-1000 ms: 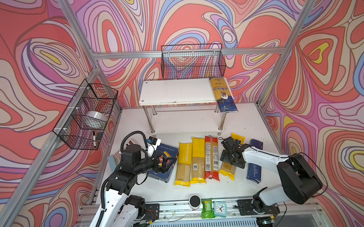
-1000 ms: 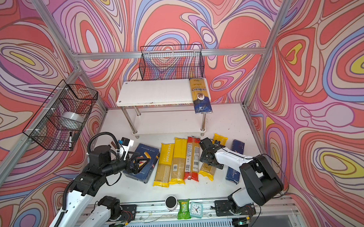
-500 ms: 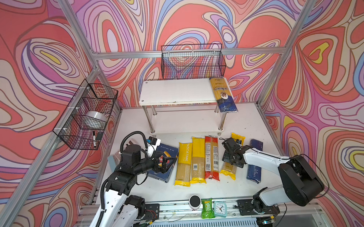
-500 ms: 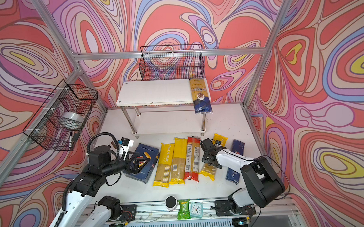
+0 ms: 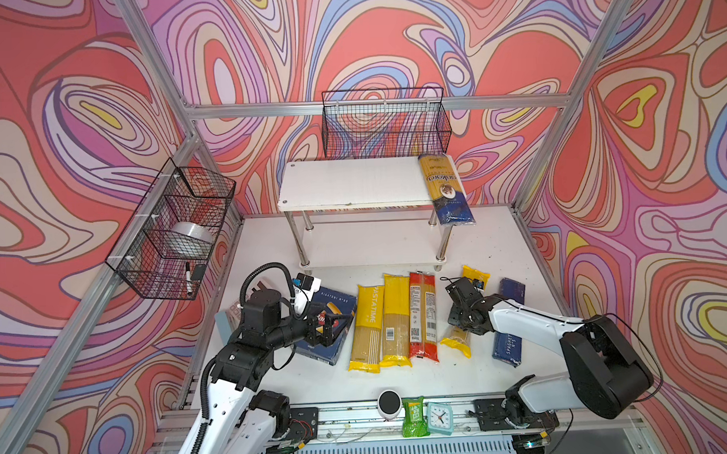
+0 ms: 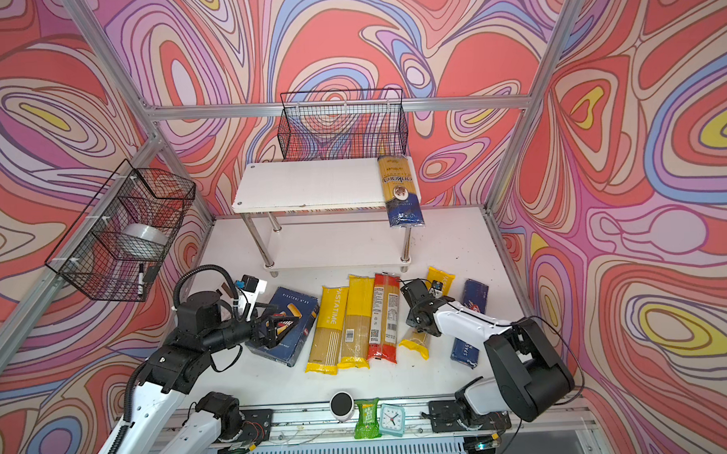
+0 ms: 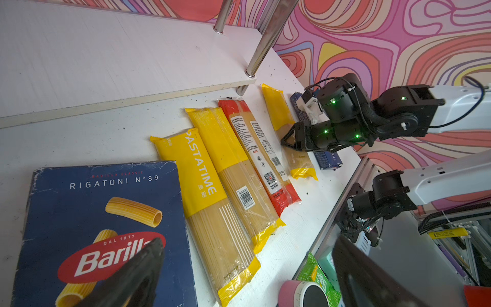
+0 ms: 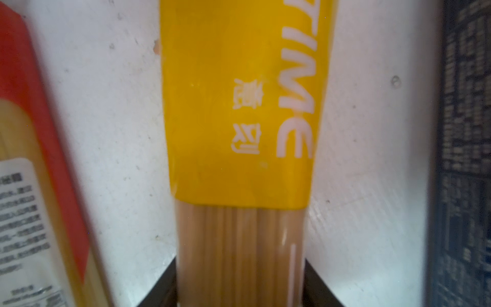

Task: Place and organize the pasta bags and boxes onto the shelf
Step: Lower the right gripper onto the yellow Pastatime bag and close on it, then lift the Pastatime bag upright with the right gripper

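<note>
Left fingers (image 7: 127, 276) gape above one rigatoni box (image 7: 101, 202). Right fingers (image 8: 164, 292) flank one yellow-ended packet (image 8: 239, 106), grip unclear. Three packets (image 5: 394, 318) lie between both pairs, one spaghetti box (image 5: 506, 347) beyond, one gold packet (image 5: 445, 187) on the shelf (image 5: 352, 182).

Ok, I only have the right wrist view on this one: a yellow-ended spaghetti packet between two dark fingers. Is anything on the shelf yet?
Observer: Yes, one: the gold and dark blue packet lies on the shelf, at the right end of its top board, overhanging the front edge.
Operator: Where is the left gripper?
Observer: It stands open over the rigatoni box, which lies flat on the table.
Operator: Anything beyond the red-ended packet?
Observer: Two more yellow-ended packets lie side by side between it and the rigatoni box.
</note>
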### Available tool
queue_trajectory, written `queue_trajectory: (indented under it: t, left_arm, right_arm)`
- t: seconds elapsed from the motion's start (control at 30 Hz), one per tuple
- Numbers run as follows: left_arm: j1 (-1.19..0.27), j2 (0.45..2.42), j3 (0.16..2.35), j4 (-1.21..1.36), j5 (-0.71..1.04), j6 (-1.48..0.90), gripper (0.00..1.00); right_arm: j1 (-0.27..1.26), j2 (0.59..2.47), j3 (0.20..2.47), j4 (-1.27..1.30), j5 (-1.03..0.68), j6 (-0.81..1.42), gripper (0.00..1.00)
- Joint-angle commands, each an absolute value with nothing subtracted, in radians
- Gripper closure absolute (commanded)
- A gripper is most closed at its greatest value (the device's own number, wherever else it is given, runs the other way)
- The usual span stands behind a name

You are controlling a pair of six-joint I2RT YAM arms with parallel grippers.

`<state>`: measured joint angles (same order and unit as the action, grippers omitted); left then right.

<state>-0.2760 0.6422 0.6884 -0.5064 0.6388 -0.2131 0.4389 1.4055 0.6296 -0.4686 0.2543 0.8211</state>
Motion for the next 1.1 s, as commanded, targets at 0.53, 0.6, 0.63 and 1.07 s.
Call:
queue_trajectory:
  t: [0.53,0.6,0.63,1.07]
  left_arm:
    - [-0.284,0.64,0.718,-0.533,0.64,-0.201,0.0]
    - [-0.283,0.64,0.718,-0.531,0.638,-0.201,0.0]
    - [-0.283,0.641,0.718,-0.532,0.637,-0.201,0.0]
    - [-0.284,0.668,0.728,-0.549,0.629,-0.202,0.0]
  right_arm:
    - [0.445,1.337,0.564,-0.525,0.12,0.83,0.8]
    - [0.445,1.293,0.562,-0.531,0.126,0.83,0.81]
    - [0.444,1.269,0.556,-0.523,0.134,0.829,0.81]
    - [0.444,1.016,0.538,-0.559,0.2,0.785,1.0]
